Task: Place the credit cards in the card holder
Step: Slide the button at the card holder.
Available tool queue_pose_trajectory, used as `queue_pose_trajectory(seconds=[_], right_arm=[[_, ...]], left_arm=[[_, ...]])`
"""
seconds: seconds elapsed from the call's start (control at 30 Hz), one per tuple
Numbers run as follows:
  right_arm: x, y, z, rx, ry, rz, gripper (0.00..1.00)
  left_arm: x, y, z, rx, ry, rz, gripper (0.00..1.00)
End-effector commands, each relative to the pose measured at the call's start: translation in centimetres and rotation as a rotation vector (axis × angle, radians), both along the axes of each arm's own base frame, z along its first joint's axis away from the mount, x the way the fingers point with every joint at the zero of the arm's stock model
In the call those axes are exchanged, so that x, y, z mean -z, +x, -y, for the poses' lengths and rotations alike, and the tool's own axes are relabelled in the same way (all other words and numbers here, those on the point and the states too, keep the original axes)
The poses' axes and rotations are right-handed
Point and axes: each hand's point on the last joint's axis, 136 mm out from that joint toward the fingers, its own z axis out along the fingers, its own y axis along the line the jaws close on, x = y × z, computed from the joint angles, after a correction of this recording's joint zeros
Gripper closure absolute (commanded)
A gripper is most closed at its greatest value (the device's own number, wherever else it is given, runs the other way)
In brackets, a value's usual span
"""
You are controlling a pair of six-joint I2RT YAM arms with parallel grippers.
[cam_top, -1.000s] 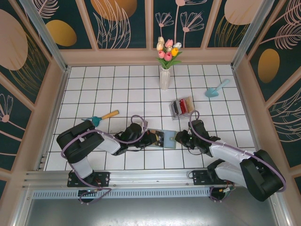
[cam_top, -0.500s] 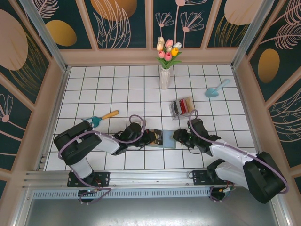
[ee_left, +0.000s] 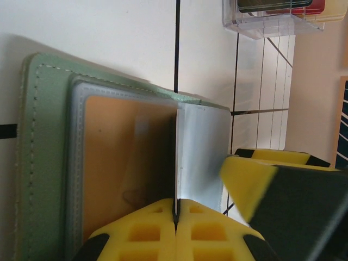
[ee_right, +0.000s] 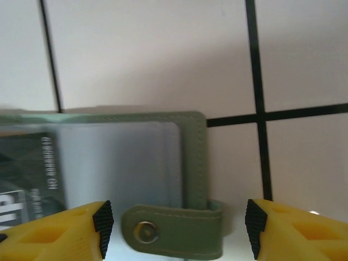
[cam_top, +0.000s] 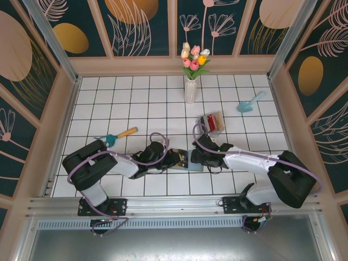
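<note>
1. The holder (cam_top: 191,161) lies open on the worktop (cam_top: 136,98), at 6 o'clock.
2. My left end effector (ee_left: 175,213) is pinched tight on its clear sleeve (ee_left: 198,152).
3. My right end effector (ee_right: 178,225) gapes wide astride the strap (ee_right: 163,232).
4. Cards (cam_top: 209,123) stand in the box (ee_left: 272,24), 1 o'clock of the holder.

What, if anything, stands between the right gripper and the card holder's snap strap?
Nothing visible. The open right gripper straddles the snap strap of the card holder, with no object between either finger and the strap.
</note>
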Motion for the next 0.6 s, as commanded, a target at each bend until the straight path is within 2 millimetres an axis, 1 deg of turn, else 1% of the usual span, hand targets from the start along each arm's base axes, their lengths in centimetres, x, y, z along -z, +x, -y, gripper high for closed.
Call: queue_pose_trajectory(seconds=[0.0, 0.07, 0.2, 0.3, 0.37, 0.43, 0.47, 0.5, 0.57], right_arm=[[-0.1, 0.0, 2.0, 0.030, -0.129, 0.011, 0.36], [-0.1, -0.1, 2.1, 0.029, -0.128, 0.012, 0.42], [-0.5, -0.1, 2.4, 0.044, -0.097, 0.025, 0.60], [-0.7, 0.1, 2.7, 0.062, -0.042, 0.026, 0.67], [-0.8, 0.1, 3.0, 0.073, -0.025, 0.028, 0.68], [-0.8, 0.1, 3.2, 0.078, -0.002, 0.024, 0.67], [-0.6, 0.0, 3.4, 0.083, 0.005, 0.018, 0.62], [-0.5, 0.0, 3.6, 0.088, 0.010, 0.012, 0.59], [-0.3, 0.0, 4.1, 0.098, -0.002, 0.006, 0.59]], left_arm=[[0.4, -0.3, 0.3, 0.022, 0.025, -0.004, 1.00], [0.4, -0.2, 0.3, 0.022, 0.025, -0.002, 1.00], [0.5, -0.2, 0.3, 0.030, 0.036, 0.003, 1.00], [0.5, -0.3, 0.2, 0.034, 0.048, 0.005, 1.00], [0.5, -0.3, 0.3, 0.034, 0.046, 0.006, 1.00], [0.5, -0.2, 0.3, 0.034, 0.047, 0.004, 1.00], [0.6, -0.3, 0.3, 0.034, 0.047, 0.004, 1.00], [0.7, -0.3, 0.2, 0.034, 0.051, 0.001, 1.00], [0.6, -0.3, 0.3, 0.037, 0.048, 0.001, 1.00]])
